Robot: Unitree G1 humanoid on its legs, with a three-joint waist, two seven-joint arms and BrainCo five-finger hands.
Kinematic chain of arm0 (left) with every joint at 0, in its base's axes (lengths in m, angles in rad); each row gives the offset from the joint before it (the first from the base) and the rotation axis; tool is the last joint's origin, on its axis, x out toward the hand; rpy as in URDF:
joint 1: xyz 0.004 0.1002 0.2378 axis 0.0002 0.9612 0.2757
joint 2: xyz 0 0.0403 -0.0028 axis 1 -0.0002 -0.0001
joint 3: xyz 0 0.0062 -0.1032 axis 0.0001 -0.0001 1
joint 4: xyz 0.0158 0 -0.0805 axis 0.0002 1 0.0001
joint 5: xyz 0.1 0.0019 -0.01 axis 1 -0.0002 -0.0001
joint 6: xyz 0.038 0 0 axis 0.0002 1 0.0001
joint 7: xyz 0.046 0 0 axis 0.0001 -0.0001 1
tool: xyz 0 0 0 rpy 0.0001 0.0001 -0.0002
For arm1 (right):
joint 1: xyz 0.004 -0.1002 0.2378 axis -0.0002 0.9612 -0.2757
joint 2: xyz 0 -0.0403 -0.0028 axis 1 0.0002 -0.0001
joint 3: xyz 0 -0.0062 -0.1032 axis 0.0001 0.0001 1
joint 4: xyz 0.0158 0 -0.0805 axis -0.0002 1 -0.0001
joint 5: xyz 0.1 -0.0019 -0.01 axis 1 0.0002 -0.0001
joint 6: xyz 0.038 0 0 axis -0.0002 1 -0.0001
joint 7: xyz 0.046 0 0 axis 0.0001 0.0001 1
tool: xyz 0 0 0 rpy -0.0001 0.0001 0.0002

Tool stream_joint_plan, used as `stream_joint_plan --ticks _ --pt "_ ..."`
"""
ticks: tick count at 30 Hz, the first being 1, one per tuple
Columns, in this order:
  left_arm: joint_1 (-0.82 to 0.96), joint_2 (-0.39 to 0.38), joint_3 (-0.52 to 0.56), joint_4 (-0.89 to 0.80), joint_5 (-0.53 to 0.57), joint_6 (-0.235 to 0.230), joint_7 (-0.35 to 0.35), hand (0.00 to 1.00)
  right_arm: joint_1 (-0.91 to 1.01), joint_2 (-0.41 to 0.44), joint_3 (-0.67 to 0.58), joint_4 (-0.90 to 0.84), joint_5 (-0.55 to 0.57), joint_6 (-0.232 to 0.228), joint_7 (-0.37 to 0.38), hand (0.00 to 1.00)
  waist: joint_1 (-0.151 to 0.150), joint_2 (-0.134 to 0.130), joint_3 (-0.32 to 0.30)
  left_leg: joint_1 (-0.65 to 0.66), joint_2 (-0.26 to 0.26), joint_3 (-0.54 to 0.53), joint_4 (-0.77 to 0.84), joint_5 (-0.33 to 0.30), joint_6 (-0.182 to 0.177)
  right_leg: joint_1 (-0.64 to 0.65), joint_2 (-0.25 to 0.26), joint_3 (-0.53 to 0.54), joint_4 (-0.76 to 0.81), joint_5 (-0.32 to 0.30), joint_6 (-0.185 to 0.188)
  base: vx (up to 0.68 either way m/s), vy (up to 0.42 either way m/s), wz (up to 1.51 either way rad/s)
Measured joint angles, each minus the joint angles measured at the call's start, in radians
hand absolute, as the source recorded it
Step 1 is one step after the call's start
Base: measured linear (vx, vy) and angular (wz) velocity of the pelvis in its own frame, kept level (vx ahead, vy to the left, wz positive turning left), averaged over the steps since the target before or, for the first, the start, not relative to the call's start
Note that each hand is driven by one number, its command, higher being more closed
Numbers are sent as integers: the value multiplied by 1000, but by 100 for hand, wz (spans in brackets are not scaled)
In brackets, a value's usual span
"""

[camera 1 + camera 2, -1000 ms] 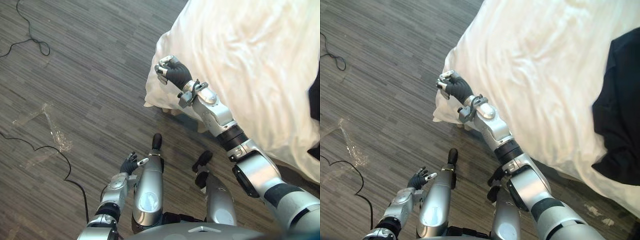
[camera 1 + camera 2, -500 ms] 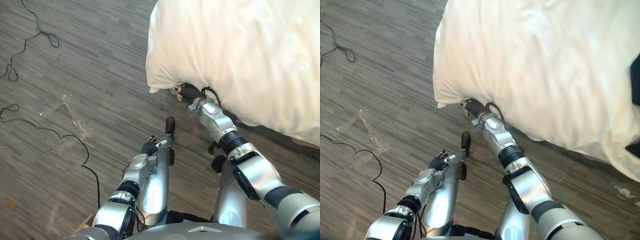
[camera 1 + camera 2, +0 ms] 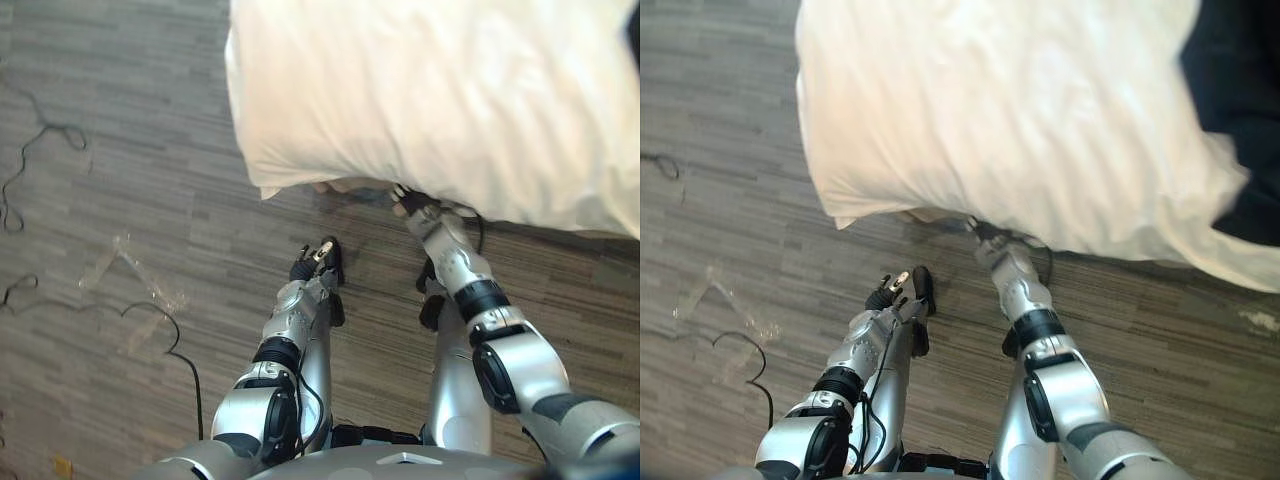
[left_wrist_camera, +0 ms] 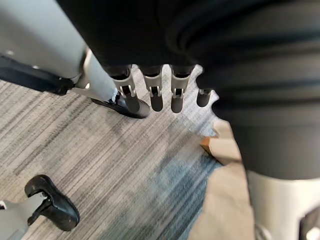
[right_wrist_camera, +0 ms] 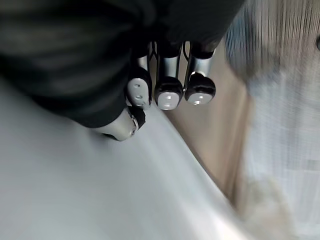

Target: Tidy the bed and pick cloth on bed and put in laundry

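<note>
where duvet (image 3: 420,90) overhangs, right robot hand (image 3: 404,198) sits.

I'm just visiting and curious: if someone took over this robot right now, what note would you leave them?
Left robot hand: open, idle over the floor.
Right robot hand: tucked at the overhanging edge of the white duvet; grip unclear.
Dark cloth lies on the duvet, not picked up.
To do: finish straightening the duvet, then carry the cloth to the laundry.

Black-banded silver-grey arms (image 3: 497,338); left hand (image 3: 308,266) and right hand (image 5: 167,85) have dark ribbed covers and dark-tipped silver fingers (image 4: 152,95).
</note>
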Motion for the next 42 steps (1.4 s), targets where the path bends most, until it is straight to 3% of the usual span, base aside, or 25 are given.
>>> stream_joint_plan --ticks 3,6,9,12,16,21,25,26,28,32,36,39,42 --pt "22 11 -1 -9 -5 15 -1 0 158 -2 -79 -20 79 -42 43 100 -31 -15 -4 94 27 63 21 -55 0 76 21 38 -20 -2 4 39 35 -64" --pt "73 32 -4 -18 -4 29 -4 0 327 14 -95 -28 77 -45 83 100 -57 -50 -26 213 56 155 -3 -71 -8 151 42 73 -41 -11 13 83 4 -53" --pt "132 49 -18 -15 1 33 -24 0 463 18 -142 -23 58 -51 115 100 -68 -75 -46 319 50 195 -57 -73 -20 220 51 96 -59 -23 20 102 7 -36" --pt "206 99 -67 -7 5 43 -65 0 564 14 -187 0 38 -76 159 100 -87 -80 -70 424 31 211 -121 -52 -31 305 52 98 -93 -28 30 146 27 -16" --pt "323 179 -85 5 38 85 -122 0 661 -20 -203 -10 39 -147 274 100 -103 -79 -174 538 15 220 -192 -45 -38 421 61 92 -166 -17 47 167 52 -8" --pt "447 216 -92 5 114 137 -183 0 741 -42 -191 -314 39 -176 430 100 -102 -82 -251 639 -8 217 -248 -45 -40 536 63 84 -238 -3 68 76 58 -1" --pt "560 221 -119 27 158 159 -205 0 767 -41 -193 -502 10 -133 542 100 -99 -89 -302 694 -24 205 -274 -44 -39 610 57 63 -279 3 79 17 41 9" --pt "584 223 -127 25 158 145 -205 0 774 -40 -190 -536 -6 -114 562 100 -93 -92 -314 710 -34 189 -286 -41 -37 631 57 58 -288 4 80 6 36 18" --pt "590 227 -131 26 159 135 -206 0 774 -42 -160 -591 -26 -62 597 100 -78 -89 -322 737 -42 177 -306 -32 -35 664 52 42 -300 7 85 -20 28 18" --pt "603 222 -140 36 136 109 -199 0 732 -41 0 -651 -14 101 639 100 -72 -89 -330 774 -55 133 -339 -15 -30 724 47 9 -320 10 89 -58 12 19" --pt "603 221 -136 44 71 91 -196 0 629 -38 196 -642 62 210 578 100 -34 -87 -332 768 -58 78 -340 1 -24 748 39 -40 -320 9 90 -57 -14 35" --pt "595 223 -131 46 81 78 -199 0 461 -20 297 -597 63 212 505 100 -18 -81 -320 719 -61 48 -327 5 -22 724 32 -58 -317 5 95 -97 -10 32" --pt "517 245 -132 74 85 60 -201 0 136 13 351 -522 71 183 390 100 18 -79 -244 551 -49 5 -260 -1 -22 592 30 -77 -286 2 89 -171 -45 37"
